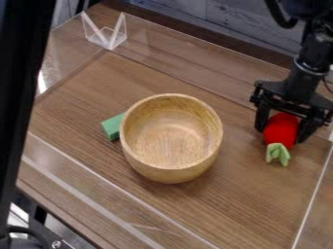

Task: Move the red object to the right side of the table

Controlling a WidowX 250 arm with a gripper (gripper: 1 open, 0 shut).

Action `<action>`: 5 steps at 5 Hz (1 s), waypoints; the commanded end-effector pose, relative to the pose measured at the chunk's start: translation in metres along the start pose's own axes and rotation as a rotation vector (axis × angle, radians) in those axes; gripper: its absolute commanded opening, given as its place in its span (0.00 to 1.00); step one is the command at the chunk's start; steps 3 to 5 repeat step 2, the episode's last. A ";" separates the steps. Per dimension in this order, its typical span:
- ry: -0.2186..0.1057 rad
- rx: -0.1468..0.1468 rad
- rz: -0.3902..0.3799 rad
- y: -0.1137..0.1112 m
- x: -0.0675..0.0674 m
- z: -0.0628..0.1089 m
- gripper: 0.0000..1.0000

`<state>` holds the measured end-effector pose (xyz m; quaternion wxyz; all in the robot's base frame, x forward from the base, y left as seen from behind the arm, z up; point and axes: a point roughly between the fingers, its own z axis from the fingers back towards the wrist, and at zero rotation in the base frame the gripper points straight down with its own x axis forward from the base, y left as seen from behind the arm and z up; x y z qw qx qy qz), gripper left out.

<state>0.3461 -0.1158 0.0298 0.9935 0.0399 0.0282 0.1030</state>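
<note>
The red object [279, 129], a small strawberry-like toy with its green leafy end [275, 153] pointing toward the camera, lies on the table [78, 107] near the right wall. My gripper [287, 124] points straight down over it and is open. Its dark fingers [260, 119] stand on either side of the red body, low near the tabletop. The gripper's frame hides the top of the toy. I cannot tell whether the fingers touch it.
A large wooden bowl [172, 136] sits at the table's middle, with a flat green wedge block [115, 125] against its left side. A clear acrylic stand [104, 32] is at the back left. Low clear walls [313, 199] enclose the tabletop.
</note>
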 end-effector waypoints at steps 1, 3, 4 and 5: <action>-0.102 -0.060 -0.022 -0.007 0.002 0.029 1.00; -0.128 -0.072 -0.042 -0.011 0.000 0.030 0.00; -0.128 -0.072 -0.042 -0.011 0.000 0.030 0.00; -0.128 -0.072 -0.042 -0.011 0.000 0.030 0.00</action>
